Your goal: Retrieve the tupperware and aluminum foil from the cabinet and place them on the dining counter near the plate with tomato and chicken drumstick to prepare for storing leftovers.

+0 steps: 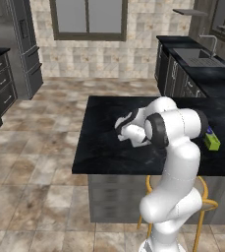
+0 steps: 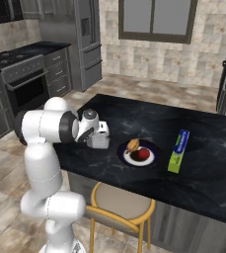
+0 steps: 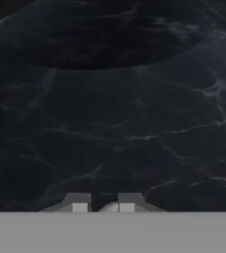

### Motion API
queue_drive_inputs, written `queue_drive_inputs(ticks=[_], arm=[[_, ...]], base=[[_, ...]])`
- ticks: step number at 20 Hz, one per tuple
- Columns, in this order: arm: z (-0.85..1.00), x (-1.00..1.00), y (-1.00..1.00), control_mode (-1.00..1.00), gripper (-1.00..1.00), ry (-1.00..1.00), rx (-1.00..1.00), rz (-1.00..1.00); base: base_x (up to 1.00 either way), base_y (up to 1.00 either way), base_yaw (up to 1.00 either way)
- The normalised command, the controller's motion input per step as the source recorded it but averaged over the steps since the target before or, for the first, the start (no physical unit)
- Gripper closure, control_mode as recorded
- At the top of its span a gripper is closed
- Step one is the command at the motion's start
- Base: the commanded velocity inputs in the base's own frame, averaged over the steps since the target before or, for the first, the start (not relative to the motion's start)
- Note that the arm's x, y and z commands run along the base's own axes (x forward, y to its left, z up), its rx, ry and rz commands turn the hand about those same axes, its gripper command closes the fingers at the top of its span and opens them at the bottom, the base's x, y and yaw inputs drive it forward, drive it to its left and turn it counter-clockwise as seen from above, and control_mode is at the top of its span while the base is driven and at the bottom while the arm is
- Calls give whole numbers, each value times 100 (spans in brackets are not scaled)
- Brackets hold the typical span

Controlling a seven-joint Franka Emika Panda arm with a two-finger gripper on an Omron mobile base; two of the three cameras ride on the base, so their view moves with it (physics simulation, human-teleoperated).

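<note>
Resting on one dining counter [image 2: 203,148]: one plate [image 2: 152,158], one aluminum foil [image 2: 178,151]; tool [image 3: 103,203] nearly pressed together.

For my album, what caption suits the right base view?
Foil box beside the plate of tomato and drumstick.

Left base view is looking forward and down from behind the arm's left, over the island counter [image 1: 114,142] toward the far window [image 1: 87,17]. Right base view is facing the same counter [image 2: 203,168] from behind the arm's right. Hand view is pointing straight at the marbled top [image 3: 114,123], very near.
</note>
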Motion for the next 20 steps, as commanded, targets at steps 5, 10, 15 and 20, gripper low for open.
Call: queue_drive_inputs(ticks=[5, 10, 15, 20], arm=[[-2, -1, -41, -100, -100, -5, 1, 0], [1, -8, -48, -100, -100, -15, 2, 4], [32, -5, -2, -100, -100, -15, 0, 16], [62, -26, -1, -100, -100, -2, 0, 15]], base=[[0, 0, 0], [0, 0, 0], [0, 0, 0], [0, 0, 0]])
